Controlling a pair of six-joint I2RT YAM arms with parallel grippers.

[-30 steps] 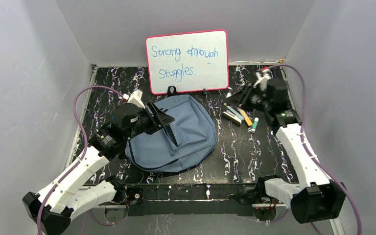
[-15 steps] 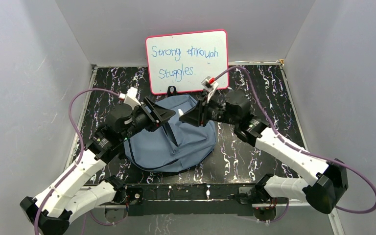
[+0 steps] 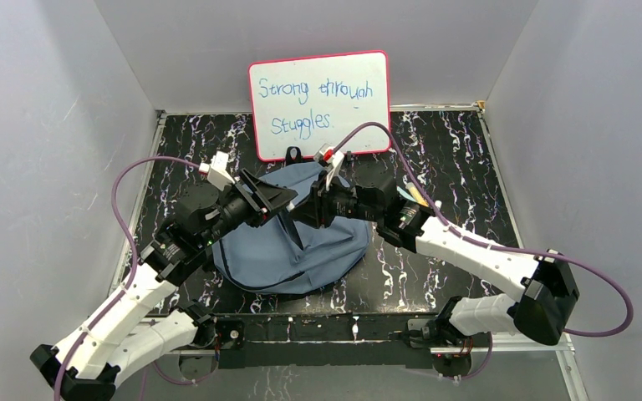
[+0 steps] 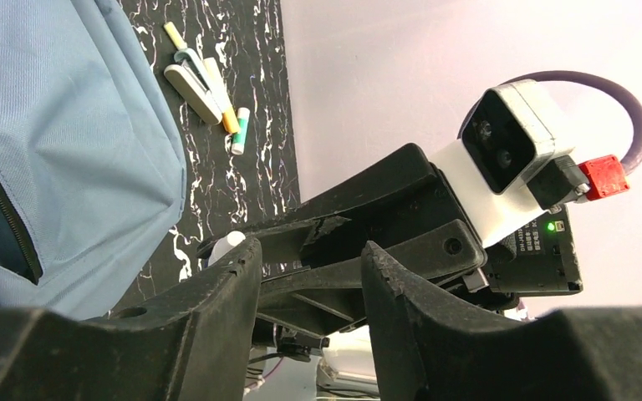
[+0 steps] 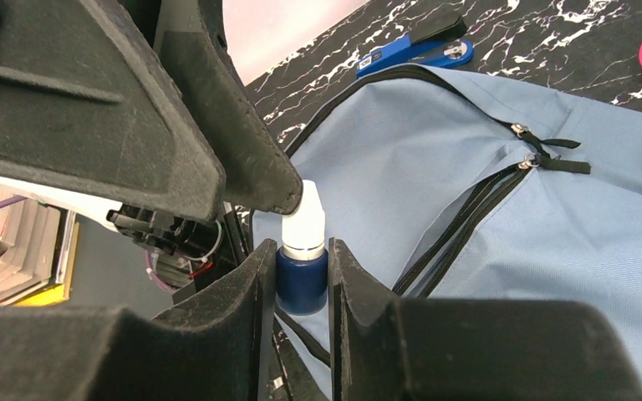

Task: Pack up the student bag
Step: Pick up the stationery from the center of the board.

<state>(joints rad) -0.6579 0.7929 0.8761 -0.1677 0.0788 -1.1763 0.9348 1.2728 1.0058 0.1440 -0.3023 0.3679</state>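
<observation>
Right gripper (image 5: 299, 251) is clamped on a marker (image 5: 303, 280) with a dark blue body and a white cap. It holds the body, and the cap sticks out past the fingertips.

Left gripper (image 4: 309, 251) has its jaws apart with nothing between them. In the left wrist view the right gripper shows through the gap. In the right wrist view one left finger (image 5: 242, 159) sits right at the marker's cap; can't tell if they touch.

Student bag (image 3: 318, 246) lies flat at centre frame of the top view, on the black marbled counter (image 3: 451, 167), just in front of the pink-framed whiteboard (image 3: 318, 104). Both grippers meet nose to nose over the bag's upper half, next to the dark zipper line (image 5: 468, 217). I can't tell from these views whether the zipper is open under them.

A blue stapler (image 5: 414, 52) lies on the counter just past the bag's edge, at the top of the right wrist frame. A few loose pens (image 4: 205, 83) lie on the counter beside the bag, upper left of the left wrist frame.
</observation>
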